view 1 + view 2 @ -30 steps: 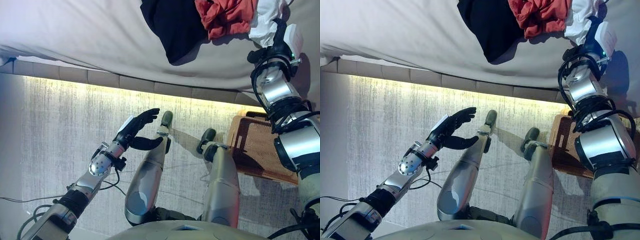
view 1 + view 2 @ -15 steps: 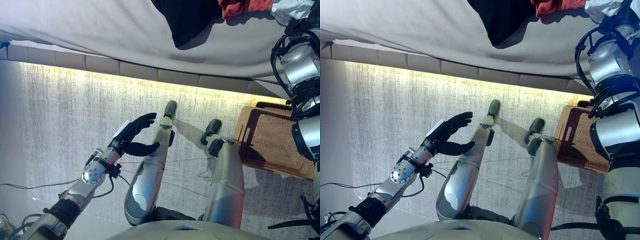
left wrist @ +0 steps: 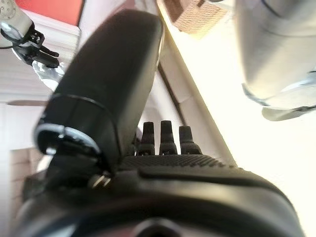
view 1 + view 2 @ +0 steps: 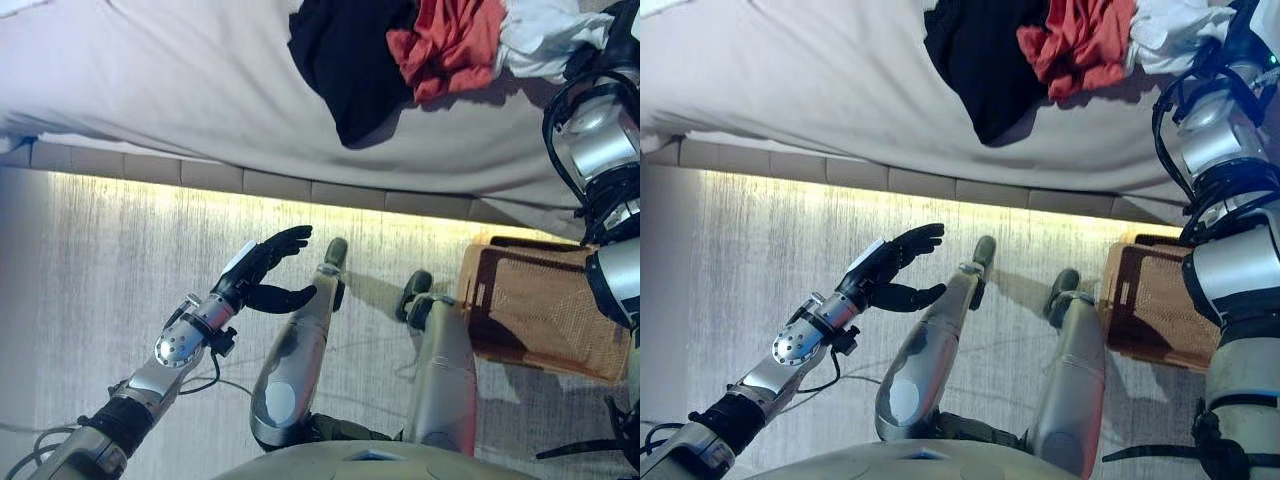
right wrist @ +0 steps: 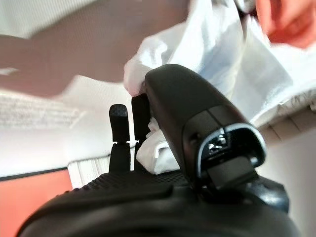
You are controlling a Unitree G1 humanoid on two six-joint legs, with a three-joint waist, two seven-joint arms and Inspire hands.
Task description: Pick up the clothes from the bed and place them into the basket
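A black garment, a red garment and a white garment lie bunched together on the grey bed. A brown wicker basket stands on the floor at the lower right, by the bed. My right arm reaches up to the white garment. In the right wrist view my right hand has straight fingers against the white cloth, with a fold of it between fingers and thumb. My left hand is open and empty above the floor.
The bed's padded edge runs across the view with a lit strip under it. Grey carpet lies between the bed and me.
The whole picture has shifted, so the camera moved; more of the bed and clothes shows now than half a second ago. The right hand has risen and closed on the white garment. The left hand has barely moved.
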